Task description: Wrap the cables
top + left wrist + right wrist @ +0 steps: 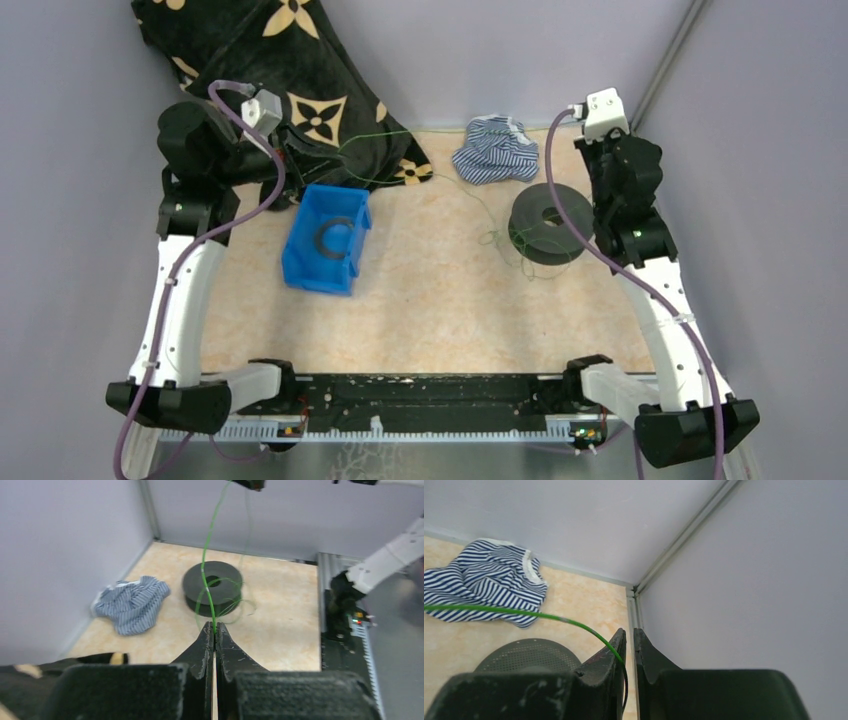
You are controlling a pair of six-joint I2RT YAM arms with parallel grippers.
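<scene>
Beige mottled surface fills the walled cell. A black cloth with tan flower prints spills in from the 11 o'clock corner. A blue bin sits tilted at about 9 o'clock from the centre, with a dark ring lying inside it. A black spool lies flat at about 3 o'clock, just beside the right arm. A crumpled blue-and-white striped cloth lies at 1 o'clock by the far wall.

The cables are one thin green wire. Loose loops of it lie on and around the spool, spilling onto the surface on the spool's 9 o'clock side. One strand crosses the black cloth's edge towards the left arm at 10 o'clock.

The left end effector has its fingers pressed together, pinching the wire at their tips. From there the strand climbs up and away over the spool.

The right end effector is raised above the spool's 3 o'clock edge. Its fingers stand all but together, with only a slit between them. The wire arcs in from 9 o'clock, bends over one fingertip and drops into that slit, but it is not yet pinched there.
</scene>
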